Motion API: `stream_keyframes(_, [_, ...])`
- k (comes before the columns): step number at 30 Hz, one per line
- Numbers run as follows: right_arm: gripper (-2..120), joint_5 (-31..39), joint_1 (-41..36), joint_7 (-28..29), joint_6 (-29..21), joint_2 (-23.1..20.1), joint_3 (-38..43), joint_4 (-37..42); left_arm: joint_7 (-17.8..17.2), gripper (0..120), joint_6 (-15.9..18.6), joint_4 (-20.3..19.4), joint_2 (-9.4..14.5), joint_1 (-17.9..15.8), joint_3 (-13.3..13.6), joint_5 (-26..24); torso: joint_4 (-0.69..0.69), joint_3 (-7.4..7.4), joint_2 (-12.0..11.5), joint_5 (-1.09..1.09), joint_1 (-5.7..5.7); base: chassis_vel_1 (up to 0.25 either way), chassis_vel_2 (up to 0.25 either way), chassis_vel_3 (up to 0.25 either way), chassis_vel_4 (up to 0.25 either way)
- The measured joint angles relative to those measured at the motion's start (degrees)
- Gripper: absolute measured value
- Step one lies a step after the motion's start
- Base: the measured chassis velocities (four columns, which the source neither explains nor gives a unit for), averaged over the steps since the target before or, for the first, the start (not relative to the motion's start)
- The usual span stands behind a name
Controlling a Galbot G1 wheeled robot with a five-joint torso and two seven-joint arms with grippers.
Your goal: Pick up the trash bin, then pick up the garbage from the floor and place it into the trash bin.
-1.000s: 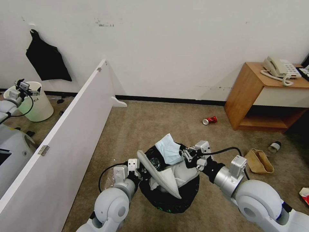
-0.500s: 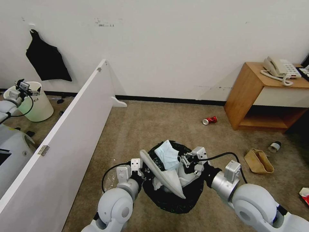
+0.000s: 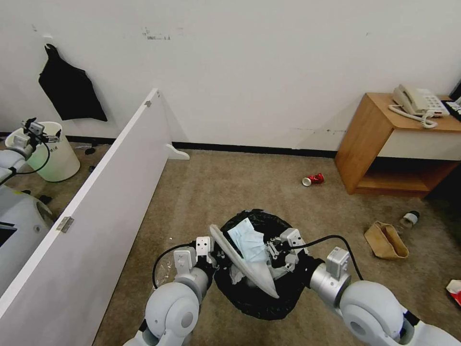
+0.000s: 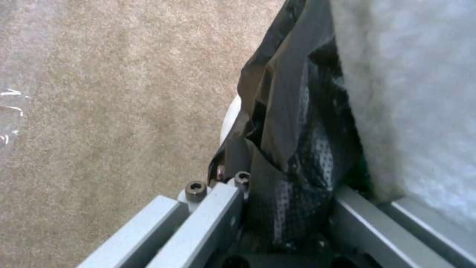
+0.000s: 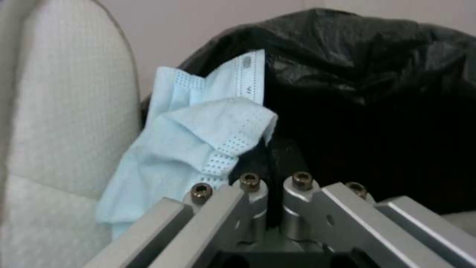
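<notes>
Inside, trash bin [image 3: 249,302] holds face mask [image 3: 247,236] and slipper [image 3: 242,262].

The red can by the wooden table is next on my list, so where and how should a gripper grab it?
Grip the red can across its round body at mid-length, coming straight down. It lies on its side on open carpet, clear of the wooden table.

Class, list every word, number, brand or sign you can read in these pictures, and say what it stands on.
No text here can be read.
red can: print too small to read.
telephone: keypad marks too small to read.
wall: smudged marks, not legible.
face mask: dotted seams and one tiny blurred mark, no readable letters.
</notes>
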Motion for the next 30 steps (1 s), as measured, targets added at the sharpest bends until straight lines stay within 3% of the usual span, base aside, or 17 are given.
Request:
stream_keyframes(21, [0,2.6,1.3,1.4,0.1,1.8,-2.1,-2.9,0.6,0,-0.3,-0.7,2.5,-0.2,-0.7,-2.1,0.0,0.0,0.0,0.0,0.0,0.0,0.0,0.0,0.0])
stream_keyframes(30, [0,7.0,0.9,3.8,0.2,2.2,-1.1,-1.7,-1.1,0,0.2,-0.3,2.7,0.3,-1.2,-2.8,0.0,0.0,0.0,0.0,0.0,0.0,0.0,0.0,0.0])
